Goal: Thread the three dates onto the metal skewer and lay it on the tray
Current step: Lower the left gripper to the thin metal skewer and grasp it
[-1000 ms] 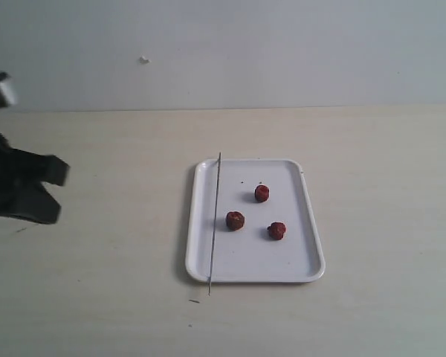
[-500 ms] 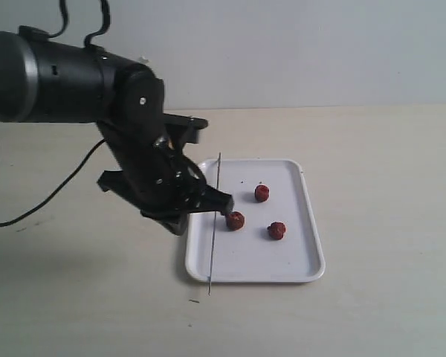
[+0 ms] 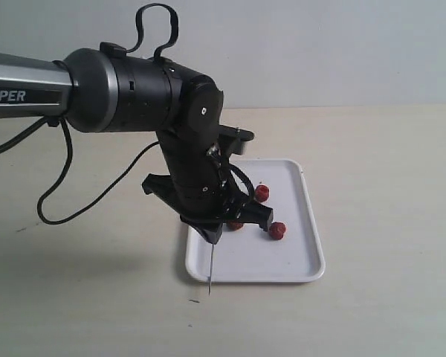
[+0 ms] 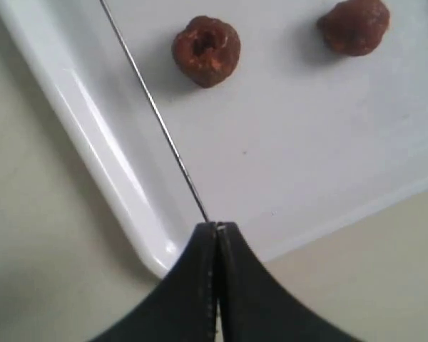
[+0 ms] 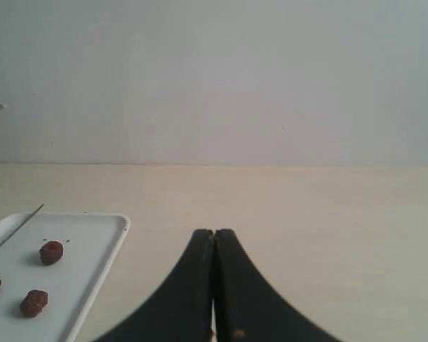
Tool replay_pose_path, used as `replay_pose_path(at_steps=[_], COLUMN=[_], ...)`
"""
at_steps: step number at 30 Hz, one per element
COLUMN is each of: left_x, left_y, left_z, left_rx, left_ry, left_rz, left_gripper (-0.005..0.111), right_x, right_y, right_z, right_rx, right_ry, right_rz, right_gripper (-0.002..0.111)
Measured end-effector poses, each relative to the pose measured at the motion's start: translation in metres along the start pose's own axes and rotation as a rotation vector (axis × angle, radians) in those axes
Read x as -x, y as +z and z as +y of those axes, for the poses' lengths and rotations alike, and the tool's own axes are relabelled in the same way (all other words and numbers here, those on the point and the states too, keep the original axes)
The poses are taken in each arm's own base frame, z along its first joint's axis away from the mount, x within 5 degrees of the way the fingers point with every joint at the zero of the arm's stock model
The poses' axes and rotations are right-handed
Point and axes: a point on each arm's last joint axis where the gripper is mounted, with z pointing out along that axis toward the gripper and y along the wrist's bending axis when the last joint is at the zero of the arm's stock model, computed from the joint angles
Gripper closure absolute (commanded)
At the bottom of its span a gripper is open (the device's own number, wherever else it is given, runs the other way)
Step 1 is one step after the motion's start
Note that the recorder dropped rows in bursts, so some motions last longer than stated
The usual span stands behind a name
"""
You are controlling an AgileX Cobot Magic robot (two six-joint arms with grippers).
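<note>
The white tray (image 3: 301,260) lies on the table with the thin metal skewer (image 3: 209,269) along its left side, the tip past the front rim. Two dates (image 3: 262,193) (image 3: 277,230) show in full; a third (image 3: 236,224) peeks out behind the left arm. My left gripper (image 3: 212,236) hangs shut right over the skewer near the tray's front left corner. In the left wrist view the skewer (image 4: 157,117) runs in under the closed left gripper (image 4: 215,226), past two dates (image 4: 206,50) (image 4: 354,25). My right gripper (image 5: 214,232) is shut and empty, off to the side of the tray (image 5: 93,263).
The left arm's black body (image 3: 186,126) and its cable (image 3: 74,201) reach over the table from the left and cover the tray's back left part. A pale wall stands behind the table.
The left arm has swung in from the left edge to above the tray's left side, its gripper shut throughout. Skewer and dates have not moved.
</note>
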Motion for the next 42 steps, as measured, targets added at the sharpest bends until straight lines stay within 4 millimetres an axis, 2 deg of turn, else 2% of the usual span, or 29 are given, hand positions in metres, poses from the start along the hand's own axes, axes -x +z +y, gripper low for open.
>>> replay_pose_path(at_steps=[2, 7, 12, 18, 28, 42], left_x=[0.0, 0.0, 0.0, 0.001, 0.003, 0.004], left_y=[0.002, 0.003, 0.003, 0.005, 0.034, 0.049], left_z=[0.0, 0.0, 0.0, 0.0, 0.0, 0.001], left_rx=[0.002, 0.003, 0.003, 0.001, 0.005, 0.013], left_ry=[0.0, 0.002, 0.002, -0.014, -0.049, -0.099], left_rz=[0.007, 0.009, 0.009, 0.002, 0.005, 0.009], left_gripper=[0.1, 0.075, 0.06, 0.058, 0.058, 0.058], right_x=[0.0, 0.0, 0.0, 0.0, 0.0, 0.0], right_y=[0.0, 0.0, 0.0, 0.0, 0.0, 0.0], right_z=[0.0, 0.0, 0.0, 0.0, 0.0, 0.0], right_rx=[0.0, 0.0, 0.0, 0.0, 0.0, 0.0], right_ry=[0.0, 0.0, 0.0, 0.0, 0.0, 0.0], right_rz=[0.0, 0.0, 0.0, 0.0, 0.0, 0.0], right_gripper=[0.108, 0.108, 0.108, 0.108, 0.108, 0.108])
